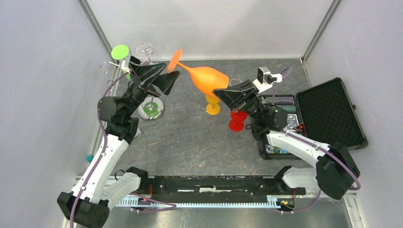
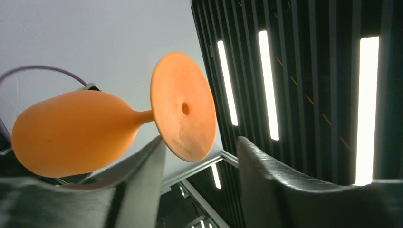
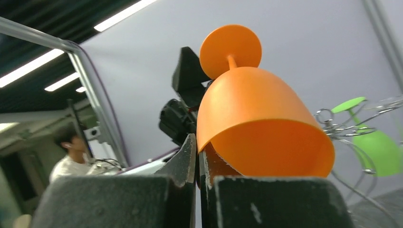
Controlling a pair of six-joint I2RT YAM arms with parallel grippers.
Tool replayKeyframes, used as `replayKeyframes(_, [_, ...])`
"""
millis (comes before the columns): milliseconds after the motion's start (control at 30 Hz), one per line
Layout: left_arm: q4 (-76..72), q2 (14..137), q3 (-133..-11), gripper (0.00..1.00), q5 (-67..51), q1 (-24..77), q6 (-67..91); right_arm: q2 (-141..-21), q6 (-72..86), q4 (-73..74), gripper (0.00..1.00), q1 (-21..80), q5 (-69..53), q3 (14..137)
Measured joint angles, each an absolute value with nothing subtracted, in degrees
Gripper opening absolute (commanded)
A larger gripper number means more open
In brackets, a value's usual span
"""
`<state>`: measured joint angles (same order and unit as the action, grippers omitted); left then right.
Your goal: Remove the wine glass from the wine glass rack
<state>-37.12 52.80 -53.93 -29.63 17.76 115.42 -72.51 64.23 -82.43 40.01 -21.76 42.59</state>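
1. Right gripper (image 3: 197,142) pinches the orange wine glass (image 3: 256,109) by its rim wall, jaws nearly together. Its own wrist view shows this bite.
2. Left gripper (image 2: 199,142) stands parted and empty, the glass's foot just beside its fingertips.
3. Overhead shows the glass tilted in mid-air, apart from the wine glass rack (image 1: 152,110) at left.

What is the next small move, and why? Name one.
Probably pull the left gripper straight back from the orange glass: its jaws stand open beside the foot, while the right gripper is shut on the rim and carries it in the air.
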Motion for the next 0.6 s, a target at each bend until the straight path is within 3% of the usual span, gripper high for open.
replayKeyframes(133, [-37.04,50.37,-52.64,0.94,-28.51,17.76,111.7,-67.09,54.83,-70.76,0.0,40.01,-21.61,42.85])
replayKeyframes(233, [-36.25,47.92,-51.35,0.99,-28.36,17.76,106.54,-61.56,45.65,-57.93,0.0,40.01,-19.64,44.12])
replayKeyframes(600, [-12.91,47.51,-62.17,1.0,-31.55,17.76,72.01,-57.78,18.17,-10.33,0.01,40.01,-13.3,57.43])
